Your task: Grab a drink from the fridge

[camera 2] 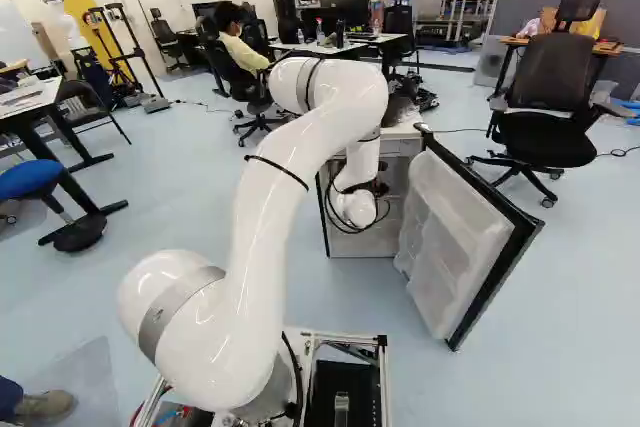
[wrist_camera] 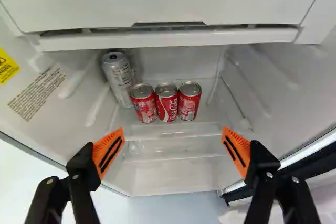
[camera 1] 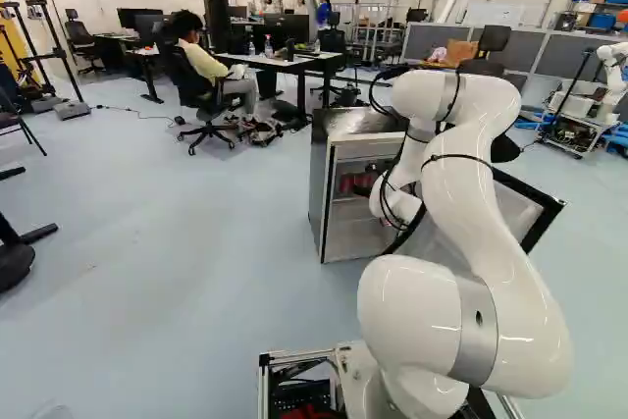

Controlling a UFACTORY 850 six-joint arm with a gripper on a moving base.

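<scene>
In the left base view the gripper (camera 1: pixel 367 183) is at the open front of the small fridge (camera 1: pixel 357 244), partly hidden by the arm. In the wrist view the gripper (wrist_camera: pixel 173 149) stands wide open with nothing between its pads. Ahead of it inside the fridge, three short red cans stand side by side on a shelf: one red can (wrist_camera: pixel 143 103), a middle red can (wrist_camera: pixel 167 102) and another red can (wrist_camera: pixel 189 101). A taller silver can (wrist_camera: pixel 118 78) stands beside and behind them. Red cans (camera 1: pixel 359 182) also show in the left base view.
The fridge door (camera 2: pixel 466 242) stands open to the right of the arm. Above the cans is a white compartment front (wrist_camera: pixel 168 3). An office chair (camera 2: pixel 548 97) stands beyond the door; desks (camera 2: pixel 340 45) and more chairs are farther back. Another robot (camera 1: pixel 613 76) stands at the far right.
</scene>
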